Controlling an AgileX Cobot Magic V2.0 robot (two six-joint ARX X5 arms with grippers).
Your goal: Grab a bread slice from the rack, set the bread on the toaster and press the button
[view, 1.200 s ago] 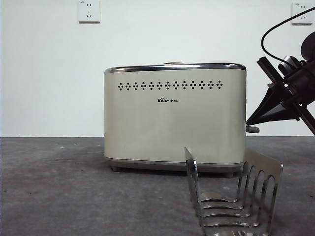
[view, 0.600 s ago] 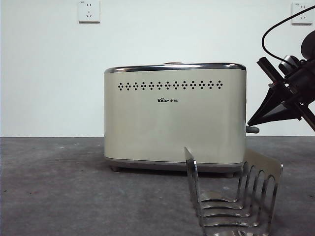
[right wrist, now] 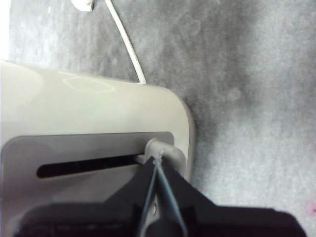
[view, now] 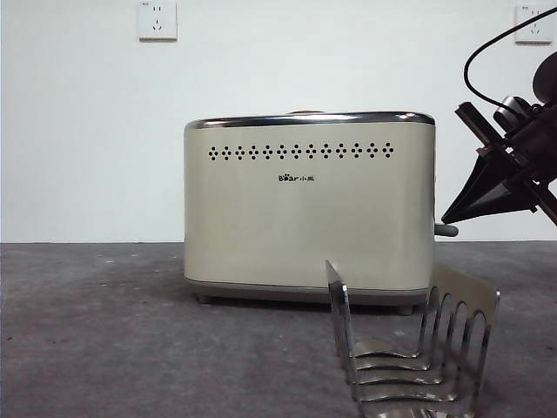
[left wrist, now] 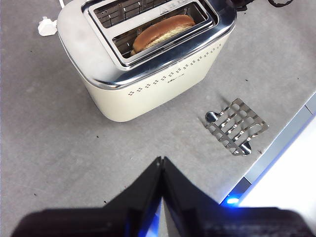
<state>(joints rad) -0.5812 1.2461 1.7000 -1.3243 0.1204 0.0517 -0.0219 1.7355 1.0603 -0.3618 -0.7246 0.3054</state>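
The cream toaster (view: 309, 205) stands mid-table. The slice of bread (left wrist: 163, 30) sits in its near slot, only the brown crust top showing. The steel rack (view: 409, 348) stands empty in front of the toaster's right end; it also shows in the left wrist view (left wrist: 236, 126). My right gripper (view: 446, 218) is shut, its tip just above the grey lever (view: 446, 230) on the toaster's right end. In the right wrist view the shut tips (right wrist: 157, 159) touch the lever (right wrist: 159, 147) at the end of its slot. My left gripper (left wrist: 161, 160) is shut and empty, high above the table.
A white power cord (right wrist: 123, 39) and plug (left wrist: 45, 25) lie behind the toaster. The table's edge (left wrist: 276, 148) runs close beside the rack. Two wall sockets (view: 157, 19) are on the white back wall.
My right gripper has drawn back slightly to the right from the toaster's end. The toaster, lever and rack have not moved.
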